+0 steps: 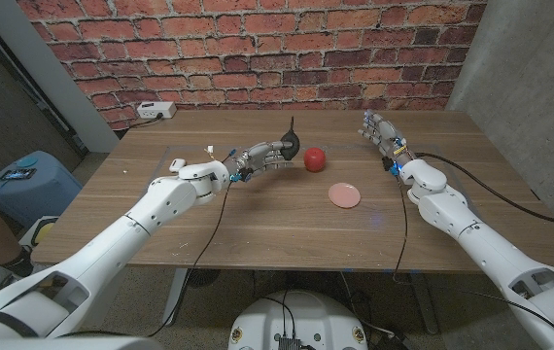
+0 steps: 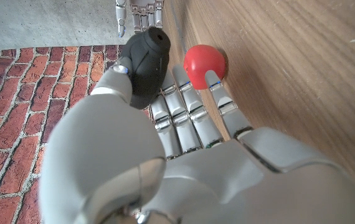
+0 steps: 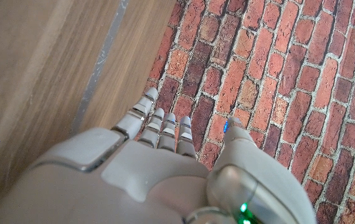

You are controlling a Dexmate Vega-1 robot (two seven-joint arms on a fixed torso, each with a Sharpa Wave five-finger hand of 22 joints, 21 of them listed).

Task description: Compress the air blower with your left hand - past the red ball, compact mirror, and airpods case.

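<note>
air blower (image 2: 145, 65): matt black rubber, between the left hand's fingers (image 2: 184, 109)
red ball (image 2: 203, 65): smooth, faintly glossy, at their tips
left hand (image 2: 165, 149): smooth grey plastic, metal segments
tabletop (image 1: 258, 219): matt grained wood
wall (image 1: 248, 49): rough red brick

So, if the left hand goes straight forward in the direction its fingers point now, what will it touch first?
Probably the red ball. In the left wrist view the left hand, which holds the black air blower between thumb and fingers, already has one fingertip at the ball. Whether it touches the ball is unclear.
</note>
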